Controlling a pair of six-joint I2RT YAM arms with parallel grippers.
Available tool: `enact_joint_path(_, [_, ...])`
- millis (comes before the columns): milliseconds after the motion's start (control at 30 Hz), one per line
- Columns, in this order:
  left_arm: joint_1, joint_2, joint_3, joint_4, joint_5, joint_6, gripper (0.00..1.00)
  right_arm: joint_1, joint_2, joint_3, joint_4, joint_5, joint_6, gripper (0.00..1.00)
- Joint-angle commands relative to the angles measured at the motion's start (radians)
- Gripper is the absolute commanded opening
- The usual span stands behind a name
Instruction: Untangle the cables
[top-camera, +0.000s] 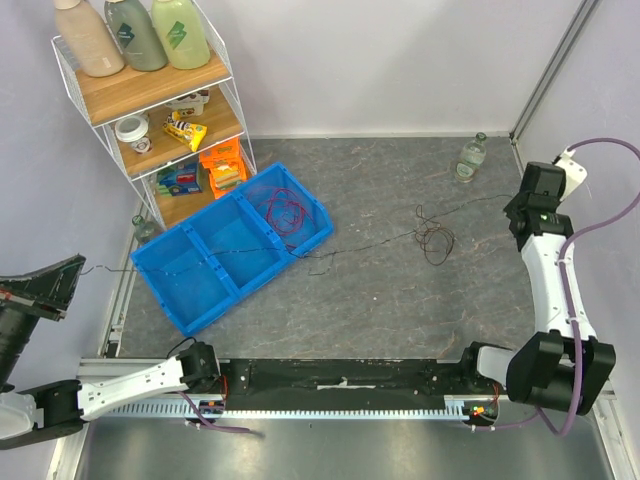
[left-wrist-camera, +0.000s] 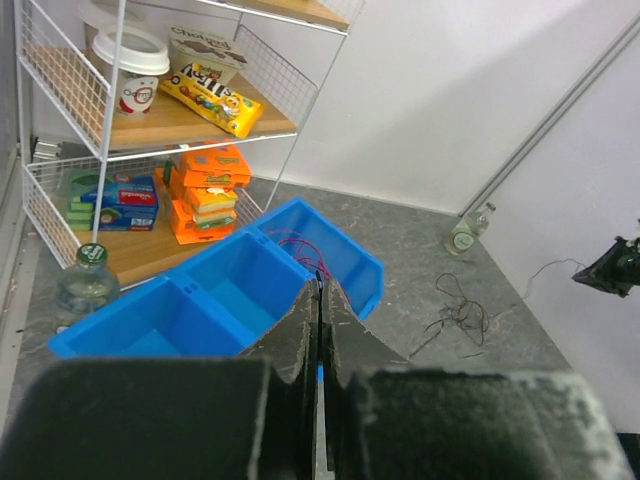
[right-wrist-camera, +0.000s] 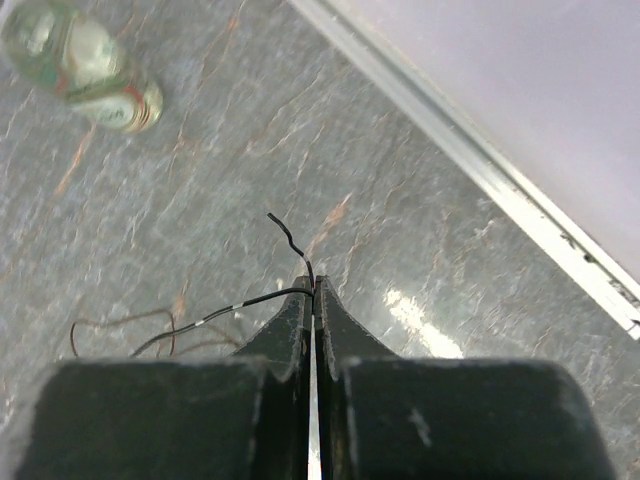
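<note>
Pulling apart the left pincer (left-wrist-camera: 320, 287) and right pincer (right-wrist-camera: 313, 290), both clamped on the black cable (right-wrist-camera: 265, 297), risks knotting the brown bunch (top-camera: 436, 243).

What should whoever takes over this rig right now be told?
Left claw: shut, seemingly pinching one end of the black cable.
Right claw: shut on its other end.
That cable is stretched across the blue bin.
Red cables lie bunched in the bin's far-right compartment; a dark bunch sits on the table.
Done: black cable strung out between the claws.
Left: loosen both bunches.
</note>
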Motion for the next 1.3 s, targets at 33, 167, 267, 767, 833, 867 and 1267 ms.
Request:
enact_joint_path(33, [-0.002, -0.038, 0.082, -0.011, -0.123, 0.008, 0.02, -0.078, 0.041, 0.121, 0.020, 0.056, 0.010, 0.00])
enact_joint_path(167, [-0.003, -0.037, 0.162, -0.068, -0.158, 0.014, 0.02, -0.109, 0.081, 0.192, 0.014, 0.075, 0.011, 0.00])
enact_joint_path(267, [-0.002, -0.027, 0.239, -0.118, -0.192, 0.027, 0.02, -0.109, 0.118, 0.253, 0.000, 0.094, 0.008, 0.00])
enact_joint_path(767, [0.001, 0.019, 0.503, -0.082, -0.381, 0.315, 0.02, -0.104, 0.277, 0.413, 0.006, 0.159, -0.064, 0.00])
enact_joint_path(833, [0.001, 0.003, 0.516, -0.040, -0.398, 0.370, 0.02, -0.098, 0.296, 0.440, 0.009, 0.161, -0.071, 0.00])
enact_joint_path(867, [0.001, -0.004, 0.516, -0.021, -0.408, 0.395, 0.02, -0.093, 0.302, 0.451, 0.008, 0.162, -0.077, 0.00])
enact_joint_path(1267, [-0.005, 0.046, 0.276, -0.103, -0.273, 0.176, 0.02, 0.144, 0.351, 0.497, 0.011, 0.217, -0.226, 0.00])
